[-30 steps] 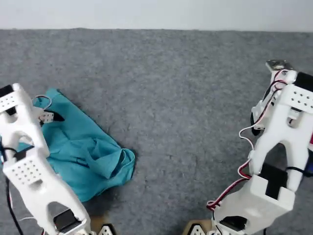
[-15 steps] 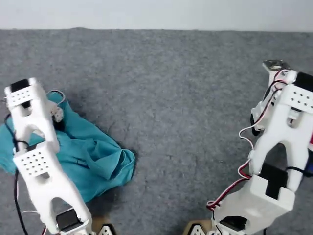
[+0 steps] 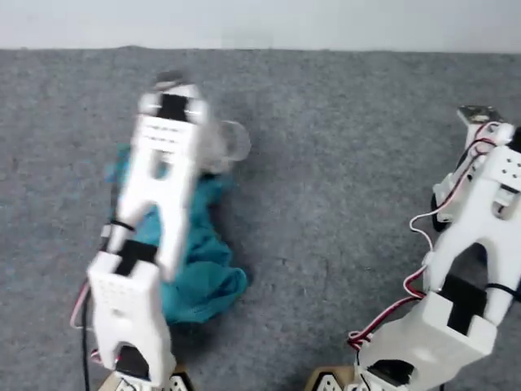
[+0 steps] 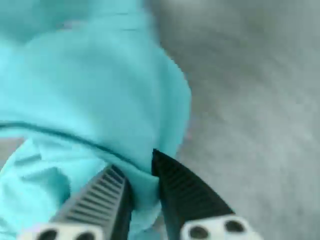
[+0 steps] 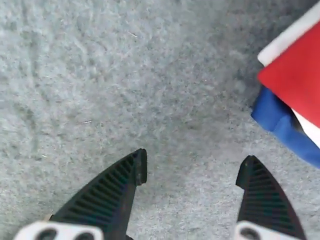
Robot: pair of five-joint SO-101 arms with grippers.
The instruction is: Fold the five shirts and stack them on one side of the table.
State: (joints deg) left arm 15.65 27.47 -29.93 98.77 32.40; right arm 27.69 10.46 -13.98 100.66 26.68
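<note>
A teal shirt (image 3: 203, 285) lies bunched on the grey table, left of the middle, partly under my left arm (image 3: 167, 138). In the left wrist view my left gripper (image 4: 145, 185) is shut on a fold of the teal shirt (image 4: 100, 90), with cloth pinched between its black fingers. My right gripper (image 5: 194, 165) hangs open over bare grey surface with nothing between its fingers. Beside it sits a stack of folded shirts: a red shirt (image 5: 295, 75) on top, a white edge (image 5: 287, 40) and a blue shirt (image 5: 285, 131) beneath.
The grey felt table (image 3: 326, 163) stretches bare between the two arms and toward the far edge. My right arm (image 3: 480, 212) stands at the right side. A pale wall runs along the back.
My left arm has swung right and farther across the table, dragging the teal shirt along and bunching it. The right arm has shifted slightly to the right.
</note>
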